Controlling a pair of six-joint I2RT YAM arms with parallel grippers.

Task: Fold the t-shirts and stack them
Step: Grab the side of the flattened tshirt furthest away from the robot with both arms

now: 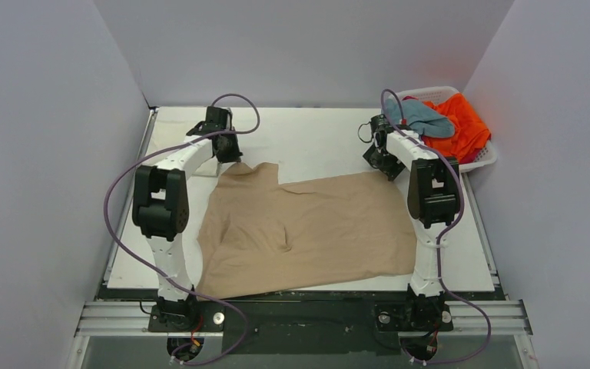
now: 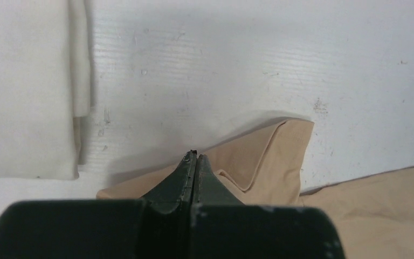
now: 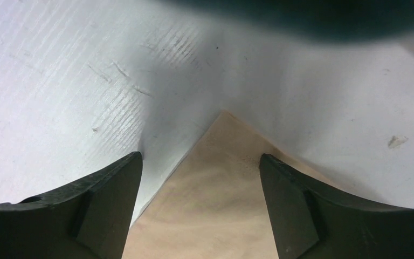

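A tan t-shirt (image 1: 299,231) lies spread flat across the middle of the table. My left gripper (image 1: 227,151) is at its far left corner. In the left wrist view this gripper (image 2: 195,157) is shut on the raised edge of the tan fabric (image 2: 264,156). My right gripper (image 1: 380,163) is at the shirt's far right corner. Seen from the right wrist, it (image 3: 200,167) stands open, with a finger either side of the tan corner (image 3: 215,205), which lies flat on the table. A folded cream-white t-shirt (image 2: 27,86) lies just left of the left gripper.
A white slatted basket (image 1: 485,160) stands at the back right, close behind the right arm. It holds a bright orange t-shirt (image 1: 465,123) and a grey-blue t-shirt (image 1: 422,117). Grey walls close in the table on three sides.
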